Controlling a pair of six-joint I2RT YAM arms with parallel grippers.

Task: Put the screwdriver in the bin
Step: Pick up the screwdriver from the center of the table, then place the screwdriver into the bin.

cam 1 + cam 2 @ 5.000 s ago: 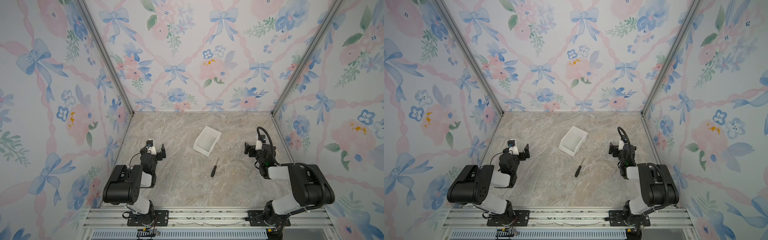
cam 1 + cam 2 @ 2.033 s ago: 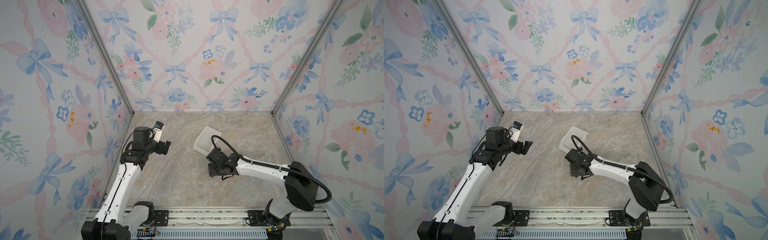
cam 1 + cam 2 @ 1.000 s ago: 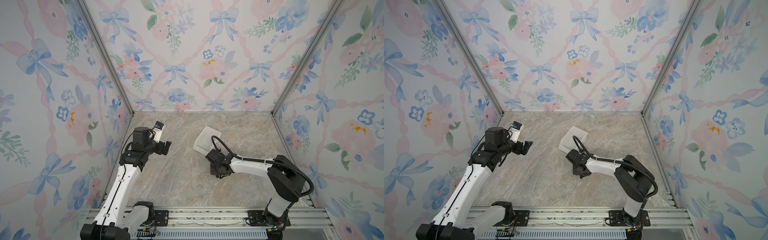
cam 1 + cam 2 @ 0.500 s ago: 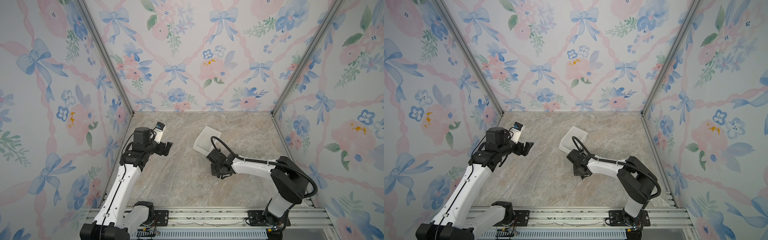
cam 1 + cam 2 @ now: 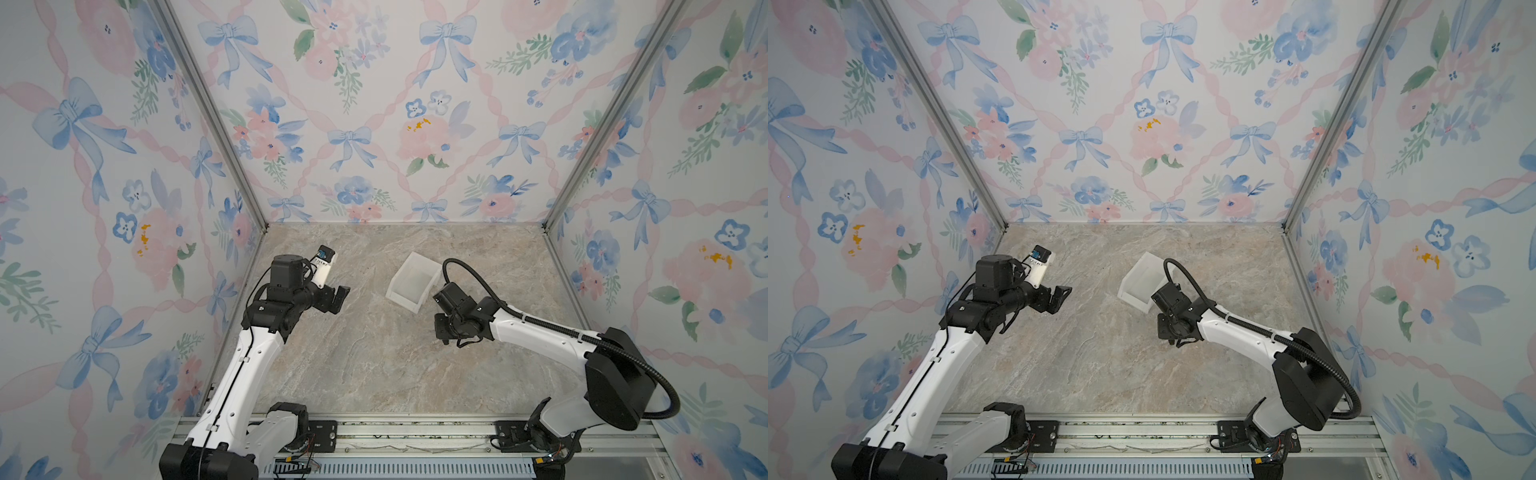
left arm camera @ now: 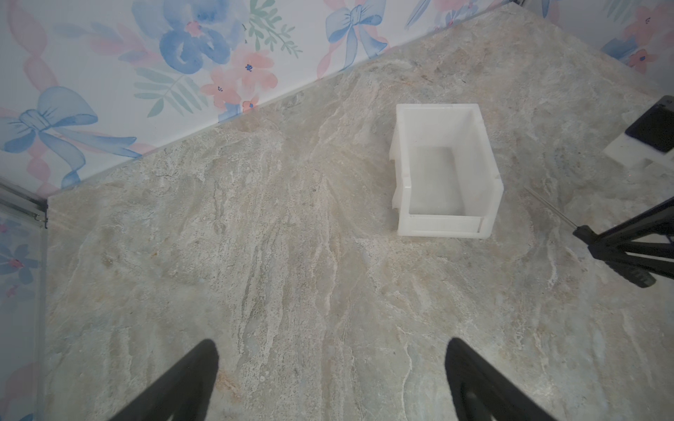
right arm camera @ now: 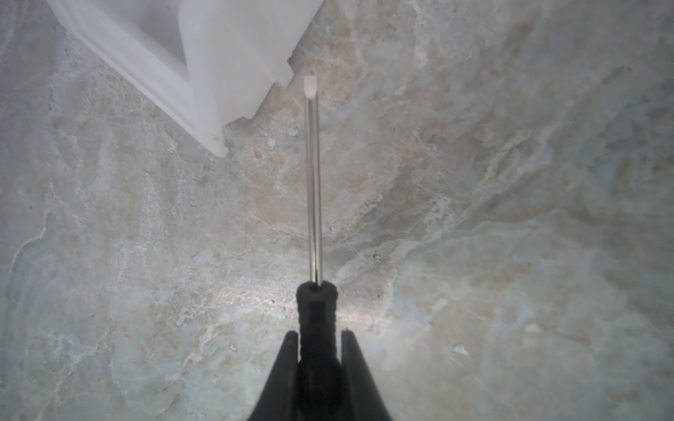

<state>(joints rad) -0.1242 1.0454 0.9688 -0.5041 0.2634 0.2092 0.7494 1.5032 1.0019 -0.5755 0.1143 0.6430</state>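
Screwdriver [image 7: 314, 218] handle sits clamped between right jaws.

Soft, even brightness; faint glare on the tabletop [image 7: 255, 297], right wrist view slightly blurred.

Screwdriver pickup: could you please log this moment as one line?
right gripper: shut on screwdriver | bin: empty, beside screwdriver tip | left gripper: open

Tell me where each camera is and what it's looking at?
Both top views: high above the bases, looking down at the table; both arms show.
Left wrist: on the left arm, facing down at the bin; its open jaws show.
Right wrist: on the right arm, facing along the screwdriver; its jaws, shut on the handle, show.
Shared: both wrist views show the bin and screwdriver.
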